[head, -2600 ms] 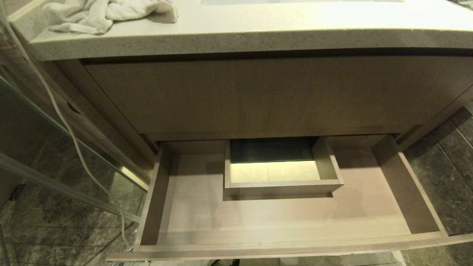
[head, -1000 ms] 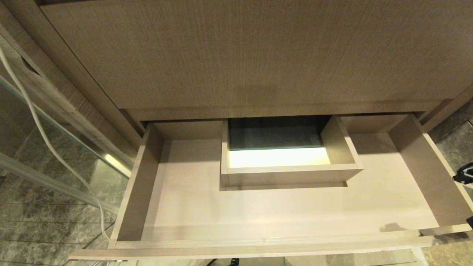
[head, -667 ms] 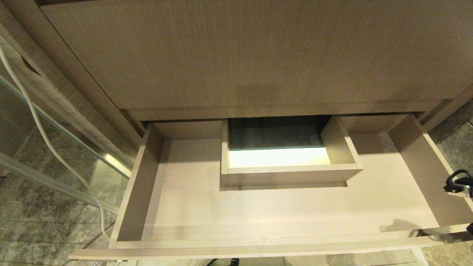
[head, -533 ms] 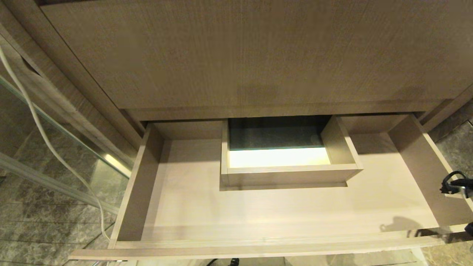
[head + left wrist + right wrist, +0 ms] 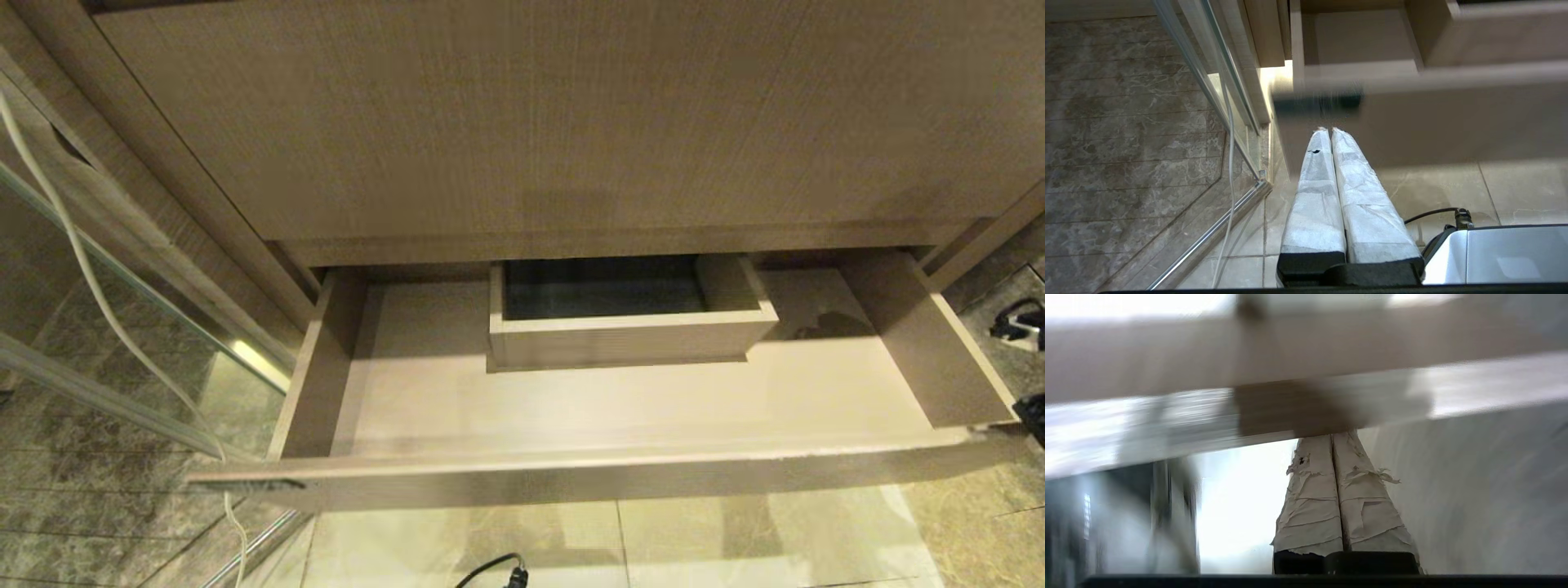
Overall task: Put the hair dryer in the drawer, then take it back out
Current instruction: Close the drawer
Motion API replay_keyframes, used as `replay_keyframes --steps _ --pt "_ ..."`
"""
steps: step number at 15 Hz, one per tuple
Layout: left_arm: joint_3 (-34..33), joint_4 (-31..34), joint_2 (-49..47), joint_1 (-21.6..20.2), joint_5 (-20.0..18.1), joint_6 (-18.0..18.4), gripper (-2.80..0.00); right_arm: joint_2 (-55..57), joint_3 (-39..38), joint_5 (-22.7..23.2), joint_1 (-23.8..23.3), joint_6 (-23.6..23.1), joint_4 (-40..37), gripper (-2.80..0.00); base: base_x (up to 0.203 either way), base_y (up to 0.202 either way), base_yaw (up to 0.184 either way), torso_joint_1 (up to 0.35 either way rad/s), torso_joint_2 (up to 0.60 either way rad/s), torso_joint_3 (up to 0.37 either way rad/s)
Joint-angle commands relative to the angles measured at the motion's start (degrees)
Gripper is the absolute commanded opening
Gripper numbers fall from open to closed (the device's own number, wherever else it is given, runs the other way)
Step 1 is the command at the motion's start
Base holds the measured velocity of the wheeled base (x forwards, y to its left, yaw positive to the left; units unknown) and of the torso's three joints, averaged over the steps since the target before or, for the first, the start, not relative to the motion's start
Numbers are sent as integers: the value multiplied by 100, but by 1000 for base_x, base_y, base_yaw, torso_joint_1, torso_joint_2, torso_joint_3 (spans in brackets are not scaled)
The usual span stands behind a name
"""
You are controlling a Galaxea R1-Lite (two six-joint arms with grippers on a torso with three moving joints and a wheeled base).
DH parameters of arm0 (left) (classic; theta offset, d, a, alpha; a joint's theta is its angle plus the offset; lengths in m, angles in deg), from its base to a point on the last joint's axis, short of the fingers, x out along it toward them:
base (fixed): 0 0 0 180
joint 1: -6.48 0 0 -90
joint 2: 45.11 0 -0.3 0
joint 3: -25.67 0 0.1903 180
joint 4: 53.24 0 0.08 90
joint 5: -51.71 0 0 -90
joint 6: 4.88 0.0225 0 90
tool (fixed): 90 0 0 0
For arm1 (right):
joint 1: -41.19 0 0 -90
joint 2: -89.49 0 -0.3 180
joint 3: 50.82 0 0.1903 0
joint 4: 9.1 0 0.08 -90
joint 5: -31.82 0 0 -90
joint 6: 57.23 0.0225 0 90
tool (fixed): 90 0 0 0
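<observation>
The drawer [image 5: 571,483] stands partly open under the tall plain panel, and nothing lies on its floor [image 5: 612,400] around the boxed cutout [image 5: 629,339]. The hair dryer is out of view. My right gripper [image 5: 1333,435] is shut and empty, its taped tips up against the blurred drawer front [image 5: 1331,355]. In the head view only a piece of the right arm [image 5: 1016,328] shows, at the drawer's right end. My left gripper [image 5: 1329,130] is shut and empty, parked low below the left end of the drawer front [image 5: 1453,118], near its dark label [image 5: 1316,103].
A white cord [image 5: 82,269] hangs down the left side in front of a glass door [image 5: 122,343] with a metal rail. A black cable [image 5: 498,567] lies on the pale floor tiles before the drawer. Dark stone tiles flank the cabinet.
The drawer has slid back toward the cabinet, hiding more of its floor and baring floor tiles in front. The right arm piece has moved farther back along the right edge.
</observation>
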State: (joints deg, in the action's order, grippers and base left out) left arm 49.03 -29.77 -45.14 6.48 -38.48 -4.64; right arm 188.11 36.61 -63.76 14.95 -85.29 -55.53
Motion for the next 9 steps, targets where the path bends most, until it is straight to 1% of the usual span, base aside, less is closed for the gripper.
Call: replay_keyframes --steps 1,2,3,4,5,6,7,9 --pt "-9 -1 -6 0 1 2 -280 -85 105 -11 68 423 1867 -280 0 0 0 0 0 0" --pt "-9 -1 -6 0 1 2 -280 -44 102 -47 254 688 2898 -280 0 0 0 0 0 0" --pt "-6 -1 -6 0 1 2 -280 51 95 -196 529 981 3906 -280 0 0 0 0 0 0" --pt "-9 -1 -5 0 1 2 -280 178 73 -578 804 1211 4622 -280 0 0 0 0 0 0" --pt "-9 -1 -6 0 1 2 -280 251 11 -1302 980 1376 4990 -280 0 0 0 0 0 0" --pt "-9 -1 -6 0 1 2 -280 203 -78 -1777 1055 1464 4903 -280 0 0 0 0 0 0" --pt "-9 -1 -6 0 1 2 -280 -10 -187 -1849 1072 1493 4680 -280 0 0 0 0 0 0" --pt "-9 -1 -6 0 1 2 -280 -942 -718 -1863 1090 1530 4031 -280 0 0 0 0 0 0"
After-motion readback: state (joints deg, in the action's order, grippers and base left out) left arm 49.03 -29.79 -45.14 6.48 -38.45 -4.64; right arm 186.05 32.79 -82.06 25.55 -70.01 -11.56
